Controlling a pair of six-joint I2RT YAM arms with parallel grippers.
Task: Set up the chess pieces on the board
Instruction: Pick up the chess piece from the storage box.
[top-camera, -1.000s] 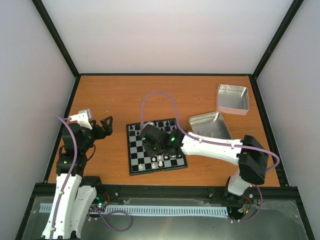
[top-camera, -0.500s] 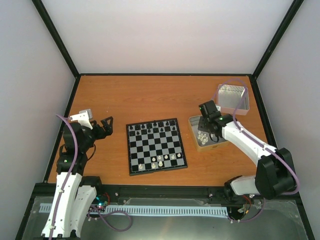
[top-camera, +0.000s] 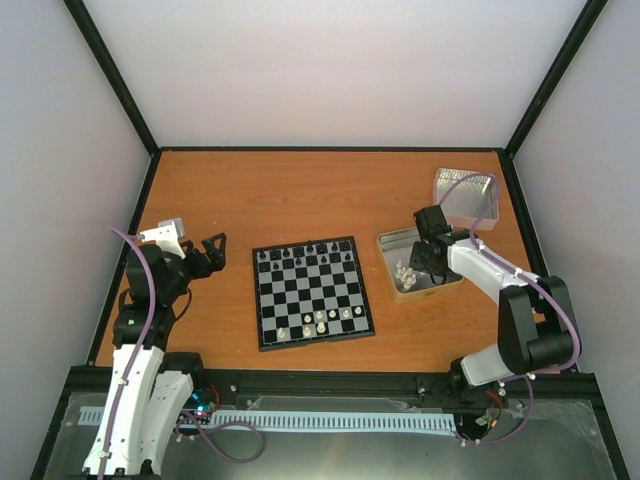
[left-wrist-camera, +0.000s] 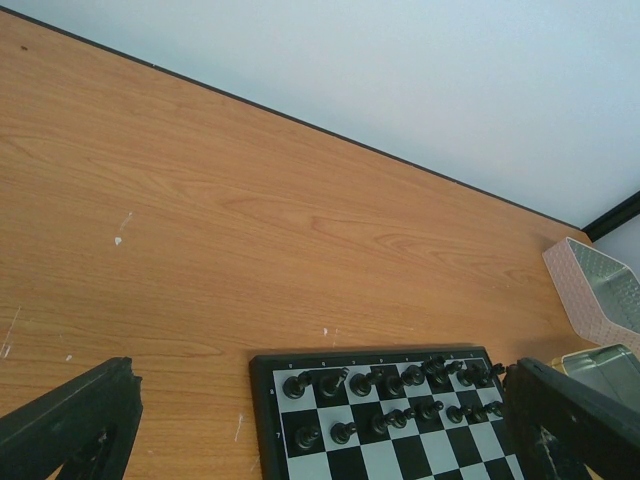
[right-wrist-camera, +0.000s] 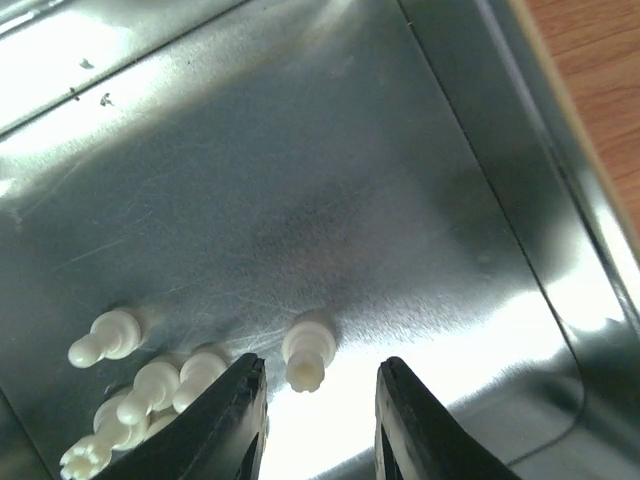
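The board (top-camera: 312, 291) lies mid-table with black figures on its far rows and several cream-white chess pieces (top-camera: 322, 320) near its front edge. More cream-white pieces (top-camera: 404, 274) lie in the open silver tin (top-camera: 445, 278) to its right. My right gripper (top-camera: 428, 262) is open, low inside that tin. In the right wrist view its jaws stand apart with one upright cream-white piece (right-wrist-camera: 308, 353) just ahead between them, untouched, and other pieces (right-wrist-camera: 150, 384) at the left. My left gripper (top-camera: 212, 250) is open and empty left of the board. The left wrist view shows the board's far rows (left-wrist-camera: 390, 395).
A second silver tin (top-camera: 466, 195) stands at the back right near the table's right edge; it also shows in the left wrist view (left-wrist-camera: 598, 296). Black frame posts and white walls enclose the table.
My right arm left the board, swung right over the tin, and has now dropped lower into it. The left arm has not moved.
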